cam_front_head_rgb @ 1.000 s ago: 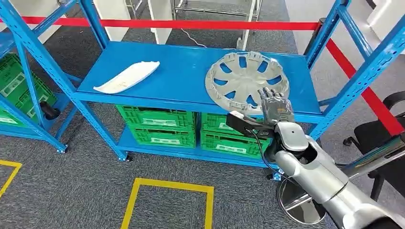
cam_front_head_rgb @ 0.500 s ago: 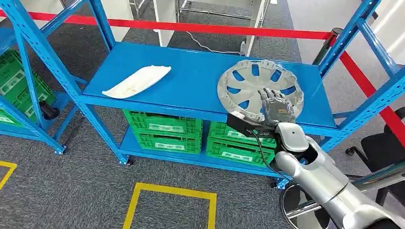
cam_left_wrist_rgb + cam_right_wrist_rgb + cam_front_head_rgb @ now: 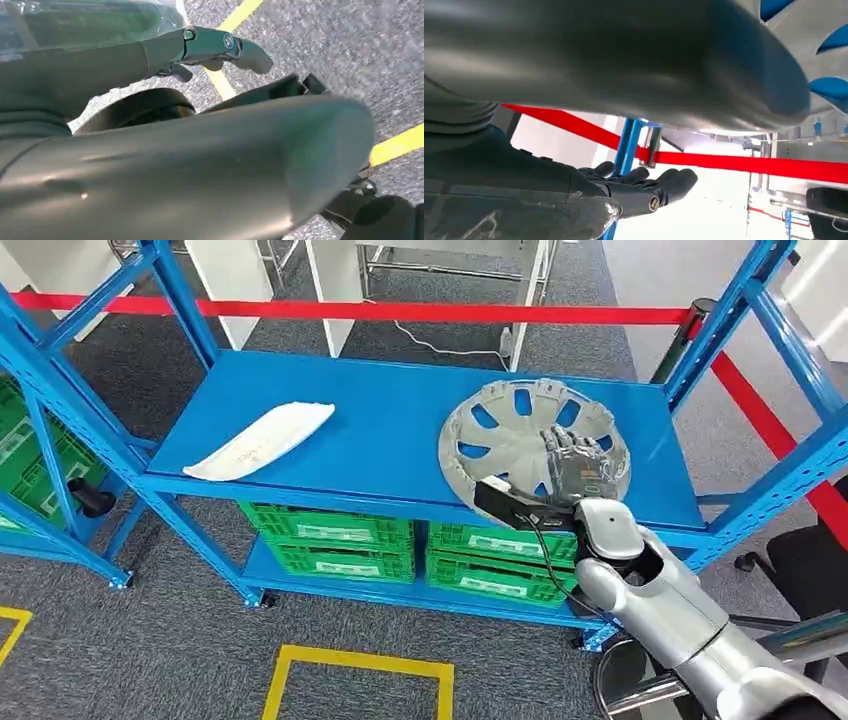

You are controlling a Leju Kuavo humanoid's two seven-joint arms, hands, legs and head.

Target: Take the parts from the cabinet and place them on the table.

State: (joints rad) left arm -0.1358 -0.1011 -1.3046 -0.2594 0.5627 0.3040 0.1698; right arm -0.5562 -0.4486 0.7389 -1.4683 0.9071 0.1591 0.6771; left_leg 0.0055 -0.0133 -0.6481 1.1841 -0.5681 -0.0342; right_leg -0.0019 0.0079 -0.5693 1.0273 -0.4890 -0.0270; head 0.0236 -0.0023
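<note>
Right hand (image 3: 578, 466), fingers apart, extends over the hubcap (image 3: 533, 445); hubcap and white part (image 3: 262, 440) both lie on the shelf (image 3: 390, 410). Neither moved yet.

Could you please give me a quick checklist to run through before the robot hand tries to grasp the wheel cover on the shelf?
1. Wheel cover lies flat on the blue shelf, near its front edge: ok.
2. Right robot hand is over the cover's near right part: ok.
3. Right robot hand holds nothing, fingers extended: ok.
4. Fingers touch the cover: cannot tell.
5. White part lies well apart from the cover: ok.
6. Left robot hand hangs over the floor, holding nothing: ok.
</note>
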